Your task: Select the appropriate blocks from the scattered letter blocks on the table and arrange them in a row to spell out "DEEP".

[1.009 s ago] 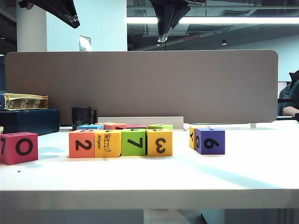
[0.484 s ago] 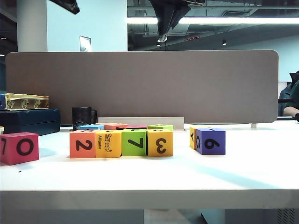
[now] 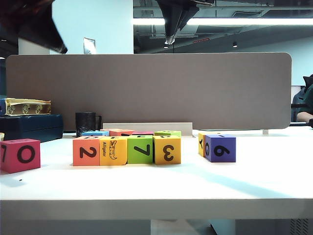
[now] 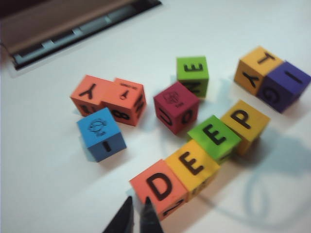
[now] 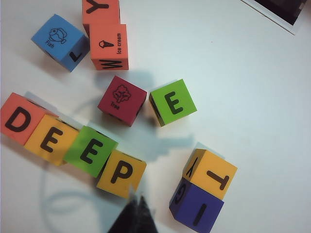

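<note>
While both pincers, left [image 4: 137, 208] and right [image 5: 136, 202], hang pressed together above the bench [image 3: 254, 181], the four-block row [image 3: 127, 150] runs parallel to its roomy front edge, reading DEEP.

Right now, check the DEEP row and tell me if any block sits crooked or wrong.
The four blocks read D, E, E, P, touching side to side. The P block is turned slightly against its neighbours. Nothing is toppled or damaged. Both end effectors, left and right, hang shut above the table, holding nothing.
</note>
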You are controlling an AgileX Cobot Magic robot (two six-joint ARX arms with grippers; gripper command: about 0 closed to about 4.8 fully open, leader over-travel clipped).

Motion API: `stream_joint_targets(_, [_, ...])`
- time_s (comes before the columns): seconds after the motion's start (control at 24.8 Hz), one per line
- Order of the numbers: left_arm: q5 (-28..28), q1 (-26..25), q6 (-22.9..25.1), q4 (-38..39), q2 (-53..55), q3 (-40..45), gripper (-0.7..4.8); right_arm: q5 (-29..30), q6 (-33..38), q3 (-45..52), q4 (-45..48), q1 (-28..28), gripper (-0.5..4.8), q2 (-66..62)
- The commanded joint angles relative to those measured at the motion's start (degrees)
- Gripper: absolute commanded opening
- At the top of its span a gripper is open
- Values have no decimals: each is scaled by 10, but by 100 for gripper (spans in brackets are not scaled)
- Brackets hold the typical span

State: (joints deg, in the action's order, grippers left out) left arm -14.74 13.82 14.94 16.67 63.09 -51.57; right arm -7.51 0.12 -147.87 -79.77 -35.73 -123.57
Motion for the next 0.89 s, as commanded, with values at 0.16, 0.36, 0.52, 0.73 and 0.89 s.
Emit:
stream_joint_targets(0.16, [6, -75, -41, -84, -141, 170, 21, -1, 1, -1, 8, -1, -1, 3])
stream_joint_targets(0.36, [5, -128, -55, -169, -301, 342, 21, -1, 1, -1, 8, -1, -1, 3])
stream_joint_targets(0.52, [9, -141, -78, -184, -391, 427, 21, -1, 1, -1, 8, -1, -1, 3])
stream_joint_targets(0.73, [21, -142, -103, -190, -483, 503, 21, -1, 1, -1, 8, -1, -1, 3])
stream_joint_targets(0.89, [34, -142, -107, -158, -519, 510, 21, -1, 1, -1, 8, -1, -1, 3])
